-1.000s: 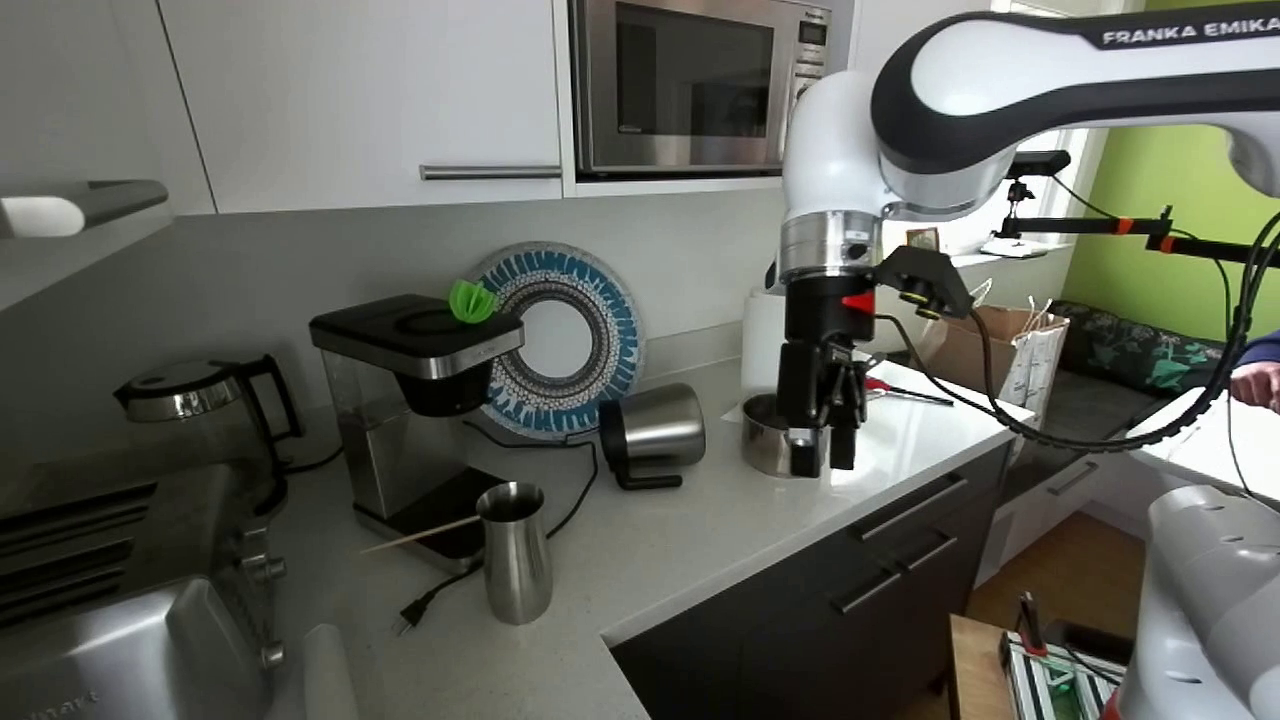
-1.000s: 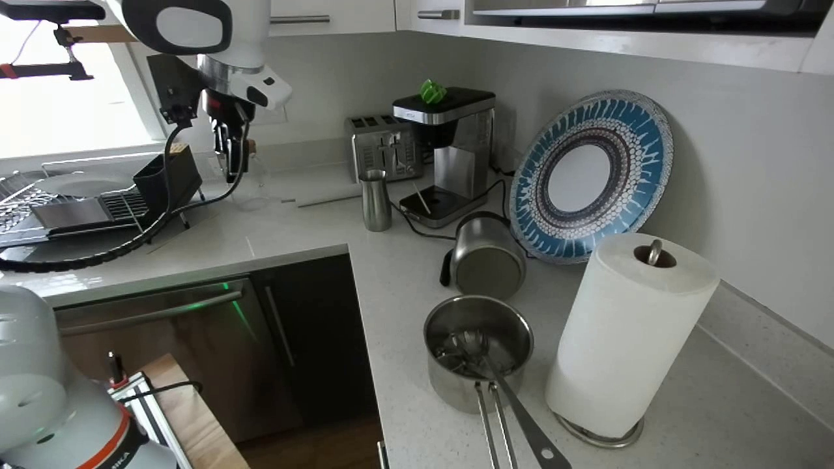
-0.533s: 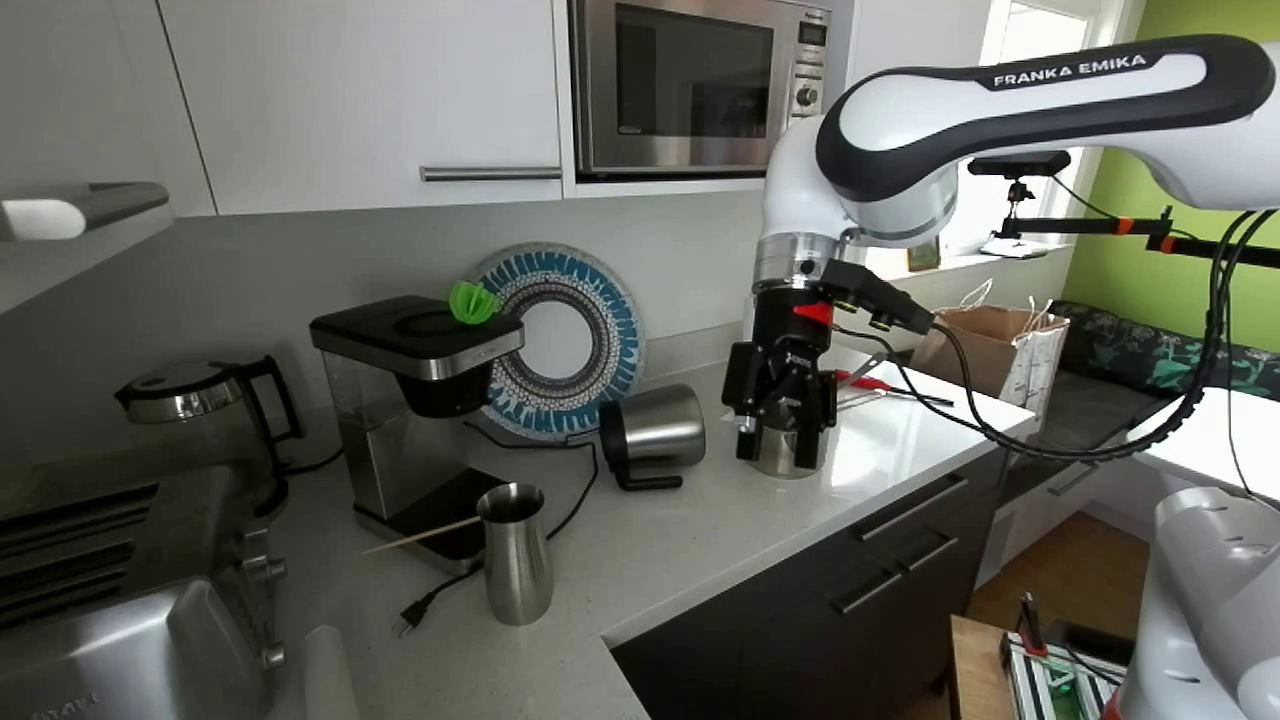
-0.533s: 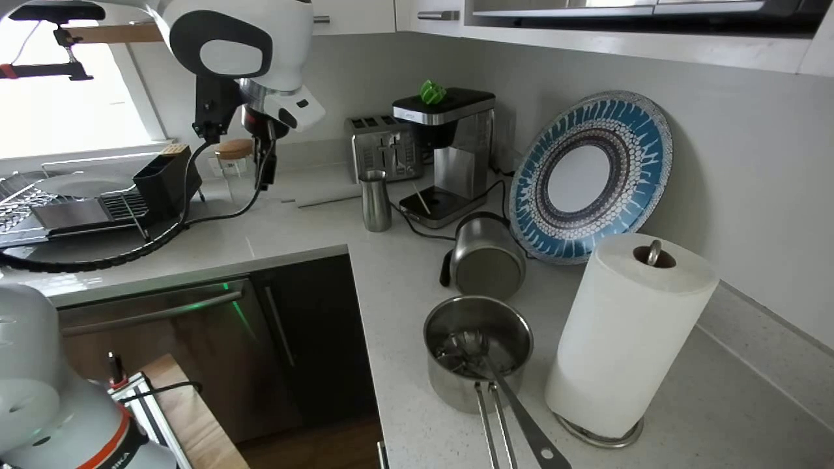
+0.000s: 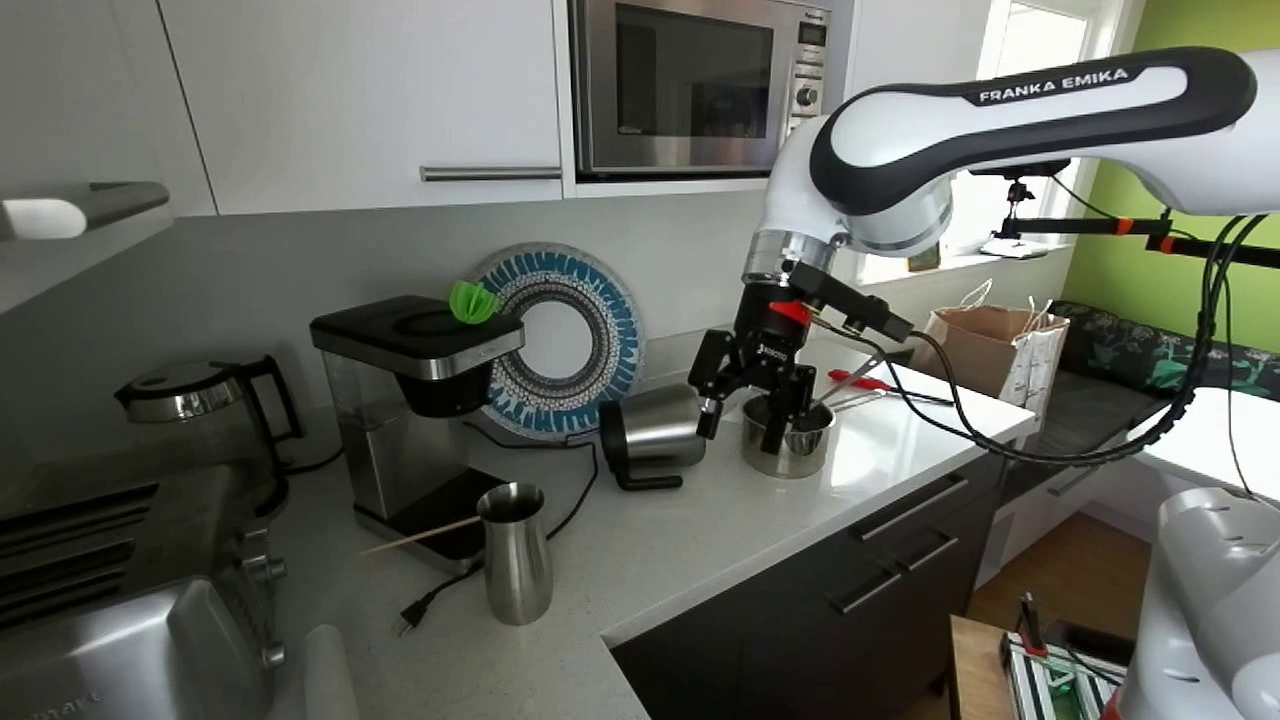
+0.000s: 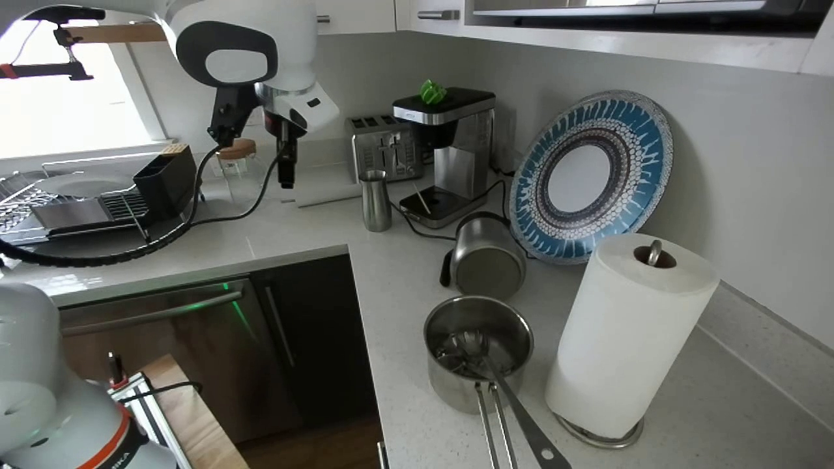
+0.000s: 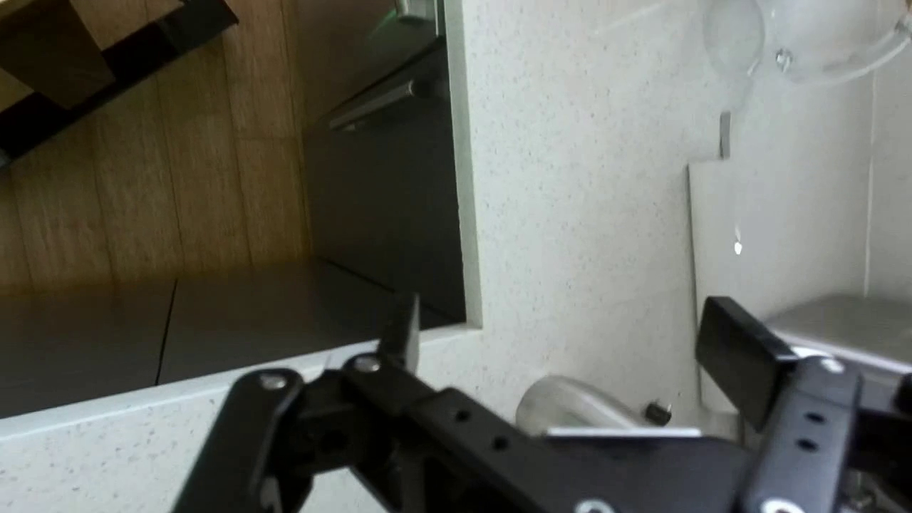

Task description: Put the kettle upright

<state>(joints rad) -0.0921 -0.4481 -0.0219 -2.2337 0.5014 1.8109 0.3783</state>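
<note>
Black two-fingered claw (image 5: 741,430) shifted and tilted since half a second ago | jaws spread wide apart | squat black-handled cylindrical steel kettle (image 5: 660,427) on its side on pale speckled bench (image 5: 640,560), lower than claw, well apart

Squat steel kettle (image 5: 662,428), black-handled, on its side on the counter (image 5: 630,545)
</note>
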